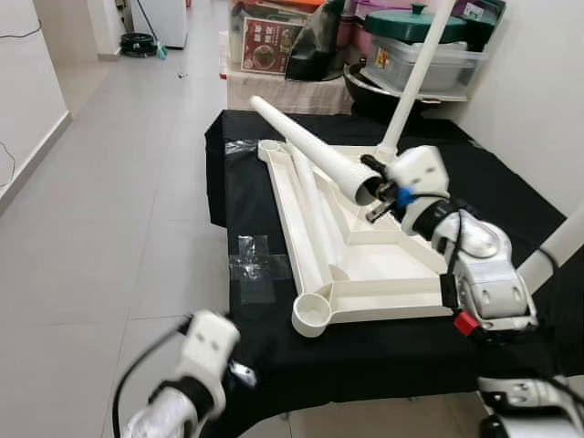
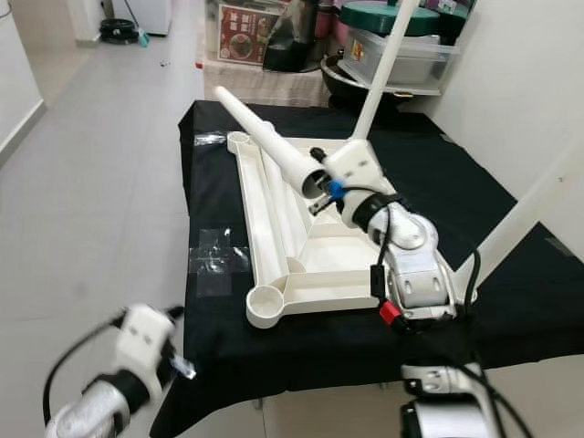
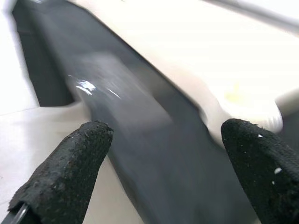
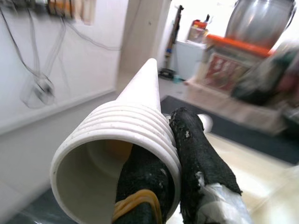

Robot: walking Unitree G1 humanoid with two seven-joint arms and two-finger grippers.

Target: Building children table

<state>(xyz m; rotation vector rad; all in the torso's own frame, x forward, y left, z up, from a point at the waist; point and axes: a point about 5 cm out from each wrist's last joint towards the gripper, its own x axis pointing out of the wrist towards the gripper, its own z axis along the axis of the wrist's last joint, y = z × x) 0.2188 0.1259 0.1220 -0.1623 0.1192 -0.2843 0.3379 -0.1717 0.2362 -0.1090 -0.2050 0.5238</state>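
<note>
The tabletop (image 1: 365,265), a white rectangular plastic panel lying underside up, rests on the black-draped surface (image 1: 511,182) in front of you, with a round leg socket (image 1: 312,313) at its near corner, close to the surface's front edge. A patch of clear tape (image 1: 255,265) sits on the cloth just beside the panel's long edge. Your right claw (image 1: 381,203) is pinched on the threaded open end of a loose white tapered leg (image 1: 306,146): one finger sits inside the mouth, the other presses on the ribbed outside. The leg is held tilted above the panel, its narrow tip pointing away from you towards the far corner. A second leg (image 1: 415,78) stands upright at the far right corner of the tabletop. Your left claw (image 3: 163,163) hangs low near the surface's front left edge, fingers spread wide with nothing between them, looking along the cloth towards the near socket.
</note>
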